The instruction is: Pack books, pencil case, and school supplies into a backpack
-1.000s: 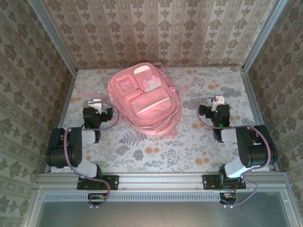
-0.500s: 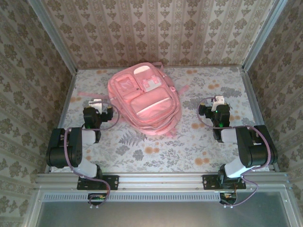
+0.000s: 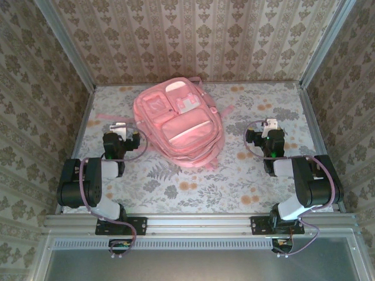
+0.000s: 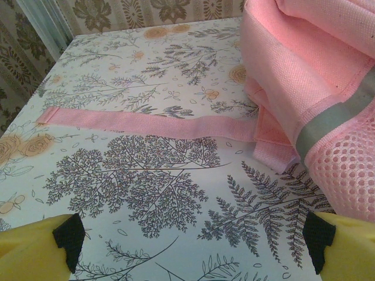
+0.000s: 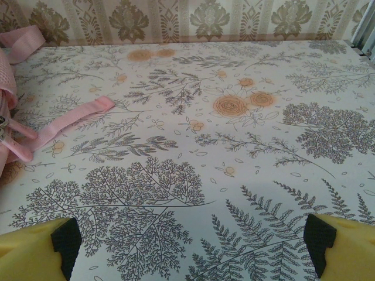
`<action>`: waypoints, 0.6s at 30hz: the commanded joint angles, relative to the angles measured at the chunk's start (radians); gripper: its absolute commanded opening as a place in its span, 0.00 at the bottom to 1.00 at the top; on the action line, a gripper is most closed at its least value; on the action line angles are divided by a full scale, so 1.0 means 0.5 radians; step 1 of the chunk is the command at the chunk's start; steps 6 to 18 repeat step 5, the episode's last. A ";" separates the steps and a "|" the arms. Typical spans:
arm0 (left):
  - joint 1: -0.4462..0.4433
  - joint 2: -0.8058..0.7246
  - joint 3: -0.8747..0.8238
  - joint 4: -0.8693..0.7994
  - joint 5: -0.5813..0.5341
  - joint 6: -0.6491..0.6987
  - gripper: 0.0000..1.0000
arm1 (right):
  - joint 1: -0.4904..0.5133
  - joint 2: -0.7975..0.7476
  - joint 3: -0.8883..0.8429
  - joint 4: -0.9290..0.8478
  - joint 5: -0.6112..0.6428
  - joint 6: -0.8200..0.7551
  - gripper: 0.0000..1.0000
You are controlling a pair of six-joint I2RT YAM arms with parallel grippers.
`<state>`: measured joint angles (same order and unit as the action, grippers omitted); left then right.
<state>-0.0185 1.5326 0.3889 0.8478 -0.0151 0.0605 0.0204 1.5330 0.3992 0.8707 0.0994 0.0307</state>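
On your left, the left gripper (image 3: 117, 127) sits low over the worktop (image 3: 193, 187) near its left edge. Its jaws are released wide and empty. In the left wrist view its yellow fingers (image 4: 29, 246) stand at the two bottom corners with flowered worktop between them. Ahead of them a pink strap (image 4: 146, 124) lies flat, running rightward to the backpack (image 3: 177, 122).

The backpack lies flat with its front pockets facing up. You find it in the middle of the worktop, closer to the far edge than the near one. It is between the two grippers, just beside the left one and farther from the right one. On the side toward the left gripper you can see a grey band (image 4: 331, 120) above a mesh pocket (image 4: 351, 170).

On your right, the right gripper (image 3: 270, 125) rests low near the right edge. Its jaws are likewise spread wide and hold nothing. A second strap (image 5: 67, 124) lies on the worktop ahead and to its left.
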 commanded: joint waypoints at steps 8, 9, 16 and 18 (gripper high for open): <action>-0.005 0.007 0.041 -0.006 -0.004 -0.014 1.00 | 0.005 -0.010 0.002 -0.006 0.043 0.025 1.00; -0.005 0.007 0.041 -0.006 -0.004 -0.014 1.00 | 0.005 -0.010 0.002 -0.006 0.043 0.025 1.00; -0.005 0.007 0.041 -0.006 -0.004 -0.014 1.00 | 0.005 -0.010 0.002 -0.006 0.043 0.025 1.00; -0.005 0.007 0.041 -0.006 -0.004 -0.014 1.00 | 0.005 -0.010 0.002 -0.006 0.043 0.025 1.00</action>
